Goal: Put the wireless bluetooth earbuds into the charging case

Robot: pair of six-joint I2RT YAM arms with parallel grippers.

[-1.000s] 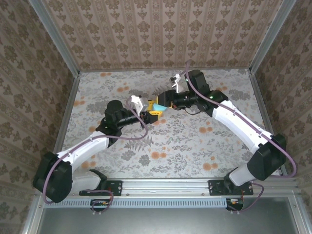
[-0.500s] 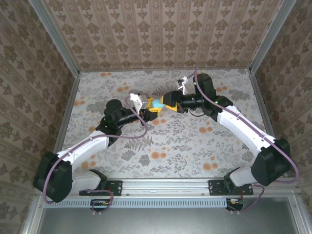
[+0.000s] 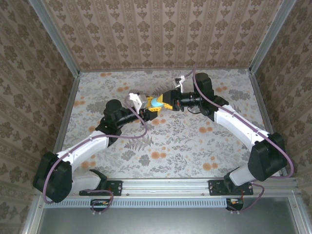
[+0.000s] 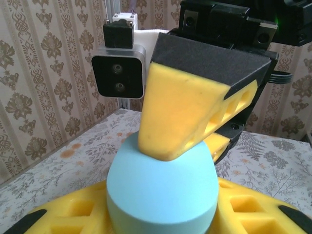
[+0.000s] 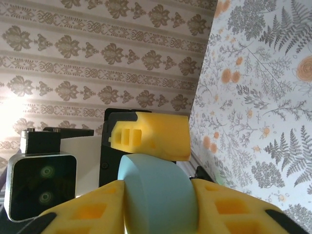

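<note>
- My left gripper [image 3: 150,109] is clamped on the charging case [image 4: 161,190], a teal pebble seated between my left fingers [image 4: 68,212], one on each side
- My right gripper [image 3: 165,101] has closed in on the same case from the opposite side; my right fingers [image 5: 92,204] flank it and look to be touching, so I'd call that a grip too
- The two grips cross. From my left hand, one right finger [image 4: 185,112] presses on top of the case; from my right hand, one left finger [image 5: 151,134] sits on top of it
- The case is held in the air between both hands, well above the table [image 3: 195,141]
- Earbuds: I can't pick them out, and I can't tell if the lid is open or where its seam runs
- Risk: the shell is smooth and rounded with foam pads on four sides, so uneven squeeze could squirt it out and drop it
- Risk: if either hand pulls or twists while the other holds, the case likely skews in the pads
- Risk: a finger over the lid would block opening — nothing goes in then
</note>
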